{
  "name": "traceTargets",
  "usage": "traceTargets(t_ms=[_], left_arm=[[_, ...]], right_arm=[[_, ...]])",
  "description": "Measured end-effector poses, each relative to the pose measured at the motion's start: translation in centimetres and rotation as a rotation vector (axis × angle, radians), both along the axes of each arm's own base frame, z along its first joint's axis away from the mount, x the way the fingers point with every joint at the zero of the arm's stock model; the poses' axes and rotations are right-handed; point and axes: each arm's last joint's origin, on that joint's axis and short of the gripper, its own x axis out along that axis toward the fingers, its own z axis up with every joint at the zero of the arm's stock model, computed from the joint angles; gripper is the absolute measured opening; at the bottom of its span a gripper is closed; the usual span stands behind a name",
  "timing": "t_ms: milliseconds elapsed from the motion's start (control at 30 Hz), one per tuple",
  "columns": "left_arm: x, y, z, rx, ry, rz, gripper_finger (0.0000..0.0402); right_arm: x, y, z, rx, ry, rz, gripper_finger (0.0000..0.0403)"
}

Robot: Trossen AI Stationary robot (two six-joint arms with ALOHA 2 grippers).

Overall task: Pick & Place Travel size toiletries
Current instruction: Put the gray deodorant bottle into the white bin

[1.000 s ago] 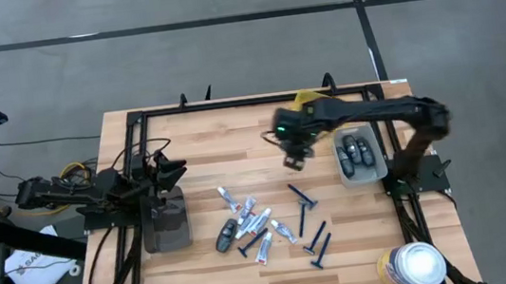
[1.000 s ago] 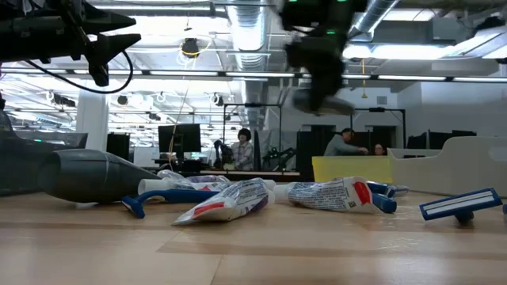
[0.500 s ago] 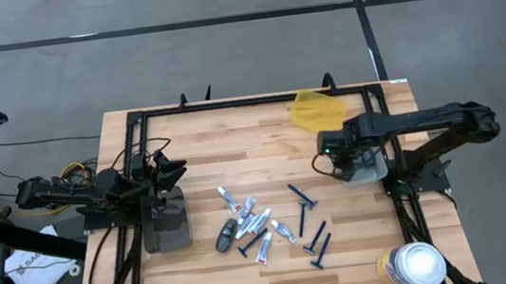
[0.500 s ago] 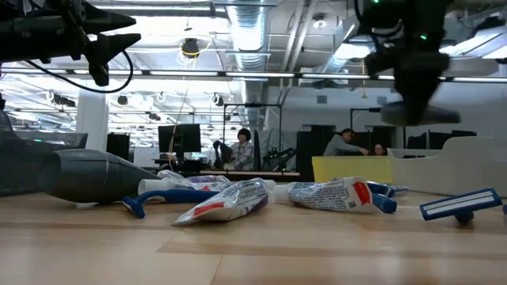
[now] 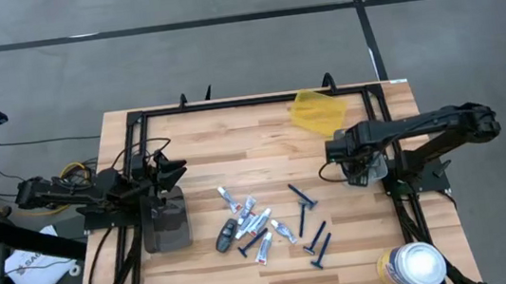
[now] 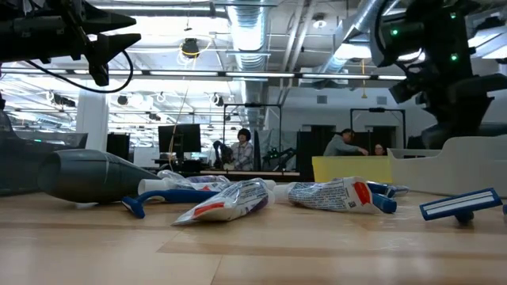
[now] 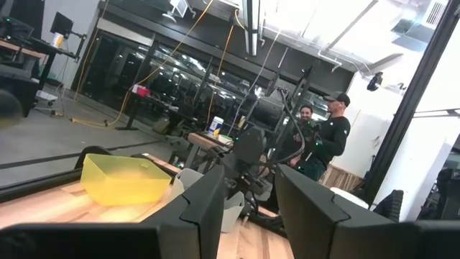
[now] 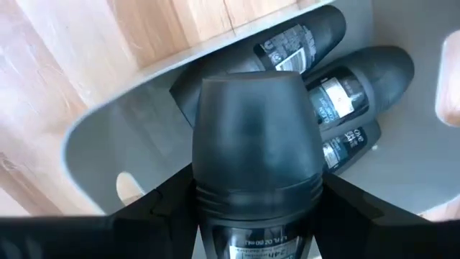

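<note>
Dark grey pod [image 8: 257, 165] clamped between right gripper [image 8: 255, 216] fingers, hanging over the grey bin [image 8: 93, 144] at the table's right side, three like pods [image 8: 338, 93] lying inside. Left gripper [image 5: 166, 171] parked at left edge, fingers apart.

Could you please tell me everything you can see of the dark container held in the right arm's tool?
The dark grey container is a rounded, plastic-looking pod with a domed cap, a ribbed seam and a white-printed label below. The right tool grips it between its fingers, over the grey bin at the table's right side. Three similar pods lie in the bin beneath it.
</note>
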Motion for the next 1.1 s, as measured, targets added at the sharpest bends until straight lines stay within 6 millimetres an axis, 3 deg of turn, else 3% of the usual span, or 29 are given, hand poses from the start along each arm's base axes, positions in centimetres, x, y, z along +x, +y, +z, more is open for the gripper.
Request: traceTargets(t_ms=[333,533,733,1000,1100], left_arm=[[0.0,0.0,0.0,0.001,0.0,0.0,0.0122],[0.0,0.0,0.0,0.001,0.0,0.0,0.0122],[0.0,0.0,0.0,-0.002,0.0,-0.001,0.0122],[0.0,0.0,0.0,-0.005,-0.002,-0.001,0.0122],[0.0,0.0,0.0,-0.005,-0.002,-0.002,0.0122]], right_arm=[[-1.0,0.8,-1.6,0.056,0.057,0.025,0.0198],[-0.9,0.9,-1.7,0.055,0.05,0.028,0.0198],[-0.9,0.9,-1.7,0.055,0.05,0.029,0.0224],[-0.9,0.9,-1.7,0.065,0.049,0.027,0.0205],[-0.9,0.9,-1.7,0.074,0.047,0.017,0.0224]])
